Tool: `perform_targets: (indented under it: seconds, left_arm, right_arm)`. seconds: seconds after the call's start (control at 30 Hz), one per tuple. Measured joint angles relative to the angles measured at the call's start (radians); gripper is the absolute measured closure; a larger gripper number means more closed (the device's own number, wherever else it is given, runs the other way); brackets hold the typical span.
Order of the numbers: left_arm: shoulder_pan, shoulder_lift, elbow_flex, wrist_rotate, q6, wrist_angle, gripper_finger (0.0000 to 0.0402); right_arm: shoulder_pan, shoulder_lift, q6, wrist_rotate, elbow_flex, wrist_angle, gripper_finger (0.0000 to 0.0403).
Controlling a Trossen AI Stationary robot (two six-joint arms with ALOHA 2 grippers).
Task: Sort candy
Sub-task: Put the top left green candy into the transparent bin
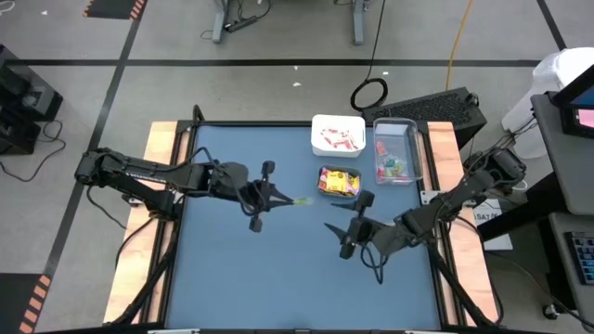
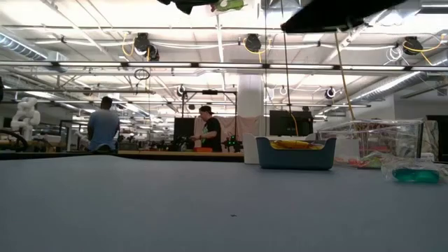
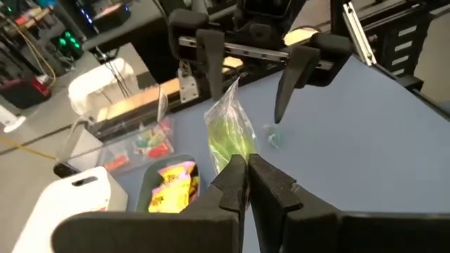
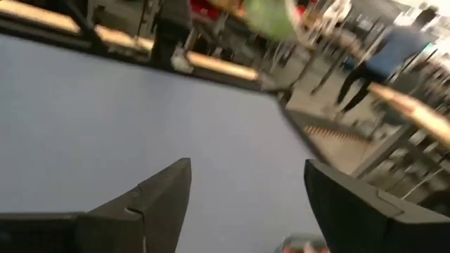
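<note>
My left gripper (image 1: 286,199) (image 3: 246,174) hangs over the table's middle, shut on a green clear-wrapped candy (image 1: 300,201) (image 3: 228,133) that also shows at the top of the low view (image 2: 227,5). My right gripper (image 1: 339,227) (image 4: 246,183) is open and faces it a short way to the right, touching nothing. The held candy (image 4: 271,17) shows blurred beyond its fingers. Another small green piece (image 3: 273,137) (image 2: 416,173) lies on the table below the right gripper. My left gripper pinches the green candy by the near end of its clear wrapper (image 3: 235,158) between both fingers. The fingers come about level from the table's left. The candy is lifted well clear of the table and sticks out past the fingertips toward the right gripper.
Three containers stand at the far right of the table: a white one (image 1: 338,135) with pink-white sticks, a teal one (image 1: 340,182) (image 2: 295,152) with yellow packets, and a clear one (image 1: 396,153) (image 2: 371,143) with red and green pieces. People stand in the room behind.
</note>
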Motion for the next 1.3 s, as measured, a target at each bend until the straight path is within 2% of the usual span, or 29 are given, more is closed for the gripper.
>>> perform_targets:
  seconds: [0.13,0.27,0.43,0.63,0.83,1.3]
  left_arm:
    - [0.000,0.000,0.000,0.000,0.004,0.010,0.0382]
    - [0.000,0.019,0.000,0.045,0.003,0.011,0.0382]
    - [-0.007,0.065,0.000,0.075,0.003,0.018,0.0382]
    - [-0.007,0.121,0.000,0.075,0.003,0.087,0.0382]
    - [-0.007,0.154,0.000,0.074,0.003,0.116,0.0382]
    - [-0.007,0.157,0.000,0.071,0.002,0.139,0.0382]
  right_arm:
    - [-0.042,-0.001,-0.160,-0.022,0.000,0.116,0.0112]
    - [-0.080,-0.001,-0.243,-0.130,0.000,0.200,0.0098]
    - [-0.119,-0.001,-0.294,-0.228,0.000,0.226,0.0100]
    - [-0.167,-0.001,-0.278,-0.333,0.000,0.211,0.0115]
    - [-0.187,-0.001,-0.278,-0.446,0.000,0.210,0.0142]
    - [-0.192,-0.001,-0.278,-0.442,0.000,0.187,0.0261]
